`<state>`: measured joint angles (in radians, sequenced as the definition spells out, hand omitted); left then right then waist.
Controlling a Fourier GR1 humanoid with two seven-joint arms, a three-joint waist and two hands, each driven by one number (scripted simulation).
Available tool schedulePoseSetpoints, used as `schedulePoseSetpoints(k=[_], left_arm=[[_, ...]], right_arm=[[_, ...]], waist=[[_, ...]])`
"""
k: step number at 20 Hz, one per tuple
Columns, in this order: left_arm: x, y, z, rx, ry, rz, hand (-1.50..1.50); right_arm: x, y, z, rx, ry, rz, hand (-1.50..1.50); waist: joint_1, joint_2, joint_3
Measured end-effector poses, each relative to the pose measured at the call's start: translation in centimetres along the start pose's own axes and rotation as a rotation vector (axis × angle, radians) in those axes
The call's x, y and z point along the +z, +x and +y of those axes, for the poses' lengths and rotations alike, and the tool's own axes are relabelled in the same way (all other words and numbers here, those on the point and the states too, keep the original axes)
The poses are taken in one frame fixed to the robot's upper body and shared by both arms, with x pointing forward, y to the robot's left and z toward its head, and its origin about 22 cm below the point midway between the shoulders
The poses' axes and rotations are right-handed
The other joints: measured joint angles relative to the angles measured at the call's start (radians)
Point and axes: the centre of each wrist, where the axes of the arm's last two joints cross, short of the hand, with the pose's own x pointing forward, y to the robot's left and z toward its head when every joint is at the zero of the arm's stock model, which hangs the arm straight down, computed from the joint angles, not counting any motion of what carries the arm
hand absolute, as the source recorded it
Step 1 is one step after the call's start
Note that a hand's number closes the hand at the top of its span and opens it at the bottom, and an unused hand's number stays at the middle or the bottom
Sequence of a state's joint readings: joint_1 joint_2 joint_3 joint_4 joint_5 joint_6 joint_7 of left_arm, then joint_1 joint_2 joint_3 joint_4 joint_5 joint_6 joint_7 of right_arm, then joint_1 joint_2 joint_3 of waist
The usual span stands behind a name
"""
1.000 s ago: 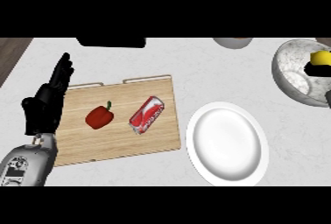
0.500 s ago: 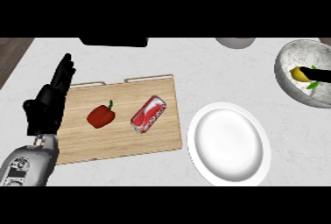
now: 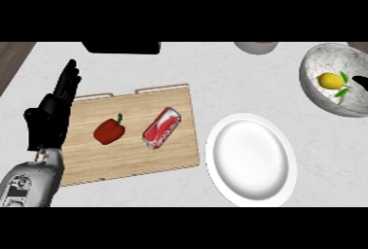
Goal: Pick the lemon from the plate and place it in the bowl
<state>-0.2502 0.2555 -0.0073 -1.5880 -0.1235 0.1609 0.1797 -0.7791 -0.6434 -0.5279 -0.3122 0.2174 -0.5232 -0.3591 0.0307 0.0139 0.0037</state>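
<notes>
Marbled grey bowl [image 3: 316, 99]: sitting round and deep at the right edge of the pale speckled counter [image 3: 215, 68], its inside mottled white and grey.
Lemon [image 3: 329, 80]: lying inside that bowl, smooth and yellow, with green leaves [image 3: 343, 88] just beside it; nothing is touching it.
White plate [image 3: 250, 160]: lying glossy and round toward the counter's near edge, between the bowl and the board.
Wooden board [image 3: 129, 160]: lying pale-grained toward the counter's left edge, carrying a red pepper [image 3: 109, 131] and a red can [image 3: 161, 128] resting on its side at a slant.
Left hand [image 3: 52, 114]: standing black and upright at the board's left edge, fingers straight and holding nothing, its grey forearm [image 3: 28, 182] coming in from the near left corner.
Right hand [image 3: 361, 82]: showing only as a dark sliver at the bowl's right side, apart from the lemon; whether it is open or closed cannot be told.
Change: half a second ago the right hand was lying against the lemon; now it is sitting further right and the lemon is lying free. The left hand is staying as it was.
</notes>
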Motion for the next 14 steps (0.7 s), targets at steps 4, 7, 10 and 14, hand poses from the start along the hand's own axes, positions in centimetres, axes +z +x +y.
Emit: schedulePoseSetpoints(k=[4, 7, 10, 14], left_arm=[[0.6, -0.7, 0.7, -0.009, 0.015, 0.010, 0.00], [0.9, -0.5, 0.7, -0.014, 0.019, 0.020, 0.00], [0.5, -0.6, 0.9, -0.014, 0.030, 0.026, 0.00], [0.8, -1.3, 0.8, -0.014, 0.034, 0.031, 0.00]], right_arm=[[0.3, -1.9, -1.7, -0.082, 0.016, -0.001, -1.50], [0.4, -3.3, -3.6, -0.150, 0.042, -0.016, -1.50], [1.2, -4.7, -4.9, -0.190, 0.076, -0.032, -1.50], [3.4, -6.7, -5.9, -0.222, 0.126, -0.045, -1.50]], waist=[[-0.018, -0.009, -0.002], [-0.033, -0.015, -0.003], [-0.040, -0.017, -0.004], [-0.046, -0.019, -0.005]])
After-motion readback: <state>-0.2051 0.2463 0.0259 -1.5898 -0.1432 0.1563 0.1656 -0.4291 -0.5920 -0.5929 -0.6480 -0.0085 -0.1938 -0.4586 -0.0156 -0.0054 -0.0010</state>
